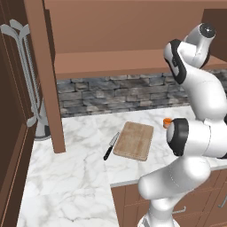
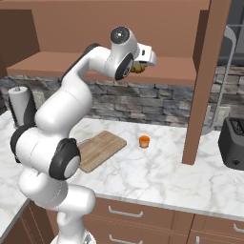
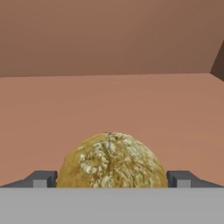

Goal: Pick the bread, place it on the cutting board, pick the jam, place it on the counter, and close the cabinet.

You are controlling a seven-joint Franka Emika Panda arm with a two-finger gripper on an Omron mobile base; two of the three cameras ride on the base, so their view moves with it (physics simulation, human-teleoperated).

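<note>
The white jointed arm rose from the base, bent at the elbow and reached up and forward, its wrist level with the shelf inside the wide reddish-brown wooden wall cabinet [image 2: 100, 64]. The two-finger gripper [image 3: 112, 178] pointed horizontally into the cabinet. Its dark fingertips [image 3: 41, 179] stood wide apart, one on each side of the yellowish-brown knobbly lump of bread [image 3: 112, 159], with the jaws not yet closed on it.

The bread sat on the cabinet shelf, near its front edge, just past the hand in the right base view [image 2: 138, 68]. Bare shelf stretched behind and to both sides of it, up to the cabinet's back wall. It looked roundish, so no long axis could be told; its domed, cracked top faced up.

An open cabinet door [image 2: 202, 86] hung edge-on to the right of the arm, and another [image 1: 46, 75] to its left, leaving a broad gap between them.

Below, on the white marble counter with grey veins [image 2: 157, 167], the light wooden rectangular cutting board [image 1: 134, 140] lay flat, its long axis running away from the counter's front edge at a slight slant. A black-handled knife [image 1: 111, 146] lay just beside its left edge. The small squat orange jar of jam [image 2: 144, 141] stood upright on the counter, near the board's right side but apart from it.
</note>
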